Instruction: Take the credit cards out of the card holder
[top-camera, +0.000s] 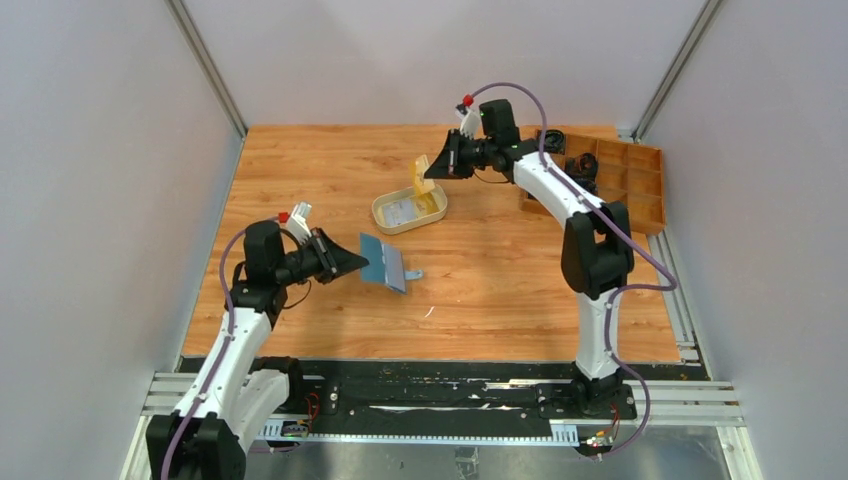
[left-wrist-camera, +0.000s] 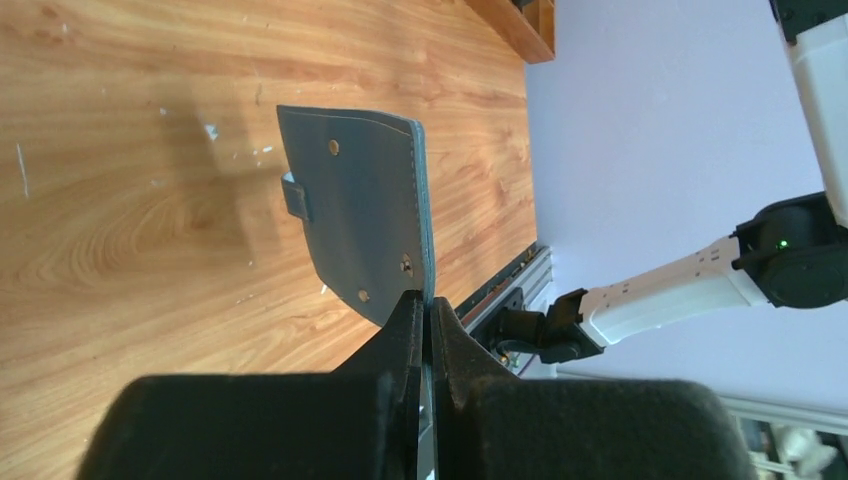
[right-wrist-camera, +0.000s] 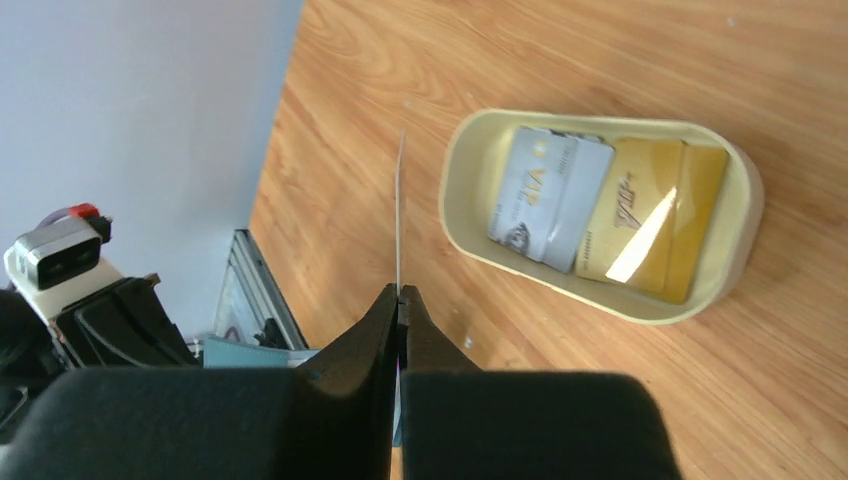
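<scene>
Right gripper (right-wrist-camera: 399, 291) is pinching a third card (top-camera: 424, 176) beside the tray (right-wrist-camera: 450, 210) (two cards (right-wrist-camera: 555, 200) inside); left gripper (left-wrist-camera: 425, 300) is clamping the card holder (left-wrist-camera: 360, 210).

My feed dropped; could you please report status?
Left gripper shut on card holder. Right gripper shut on credit card; two cards in tray. Nothing blocking.

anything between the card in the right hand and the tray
Nothing visible. The right hand holds the yellow card edge-on near the cream tray, only bare table between. A silver card and a gold card already lie flat inside.
</scene>
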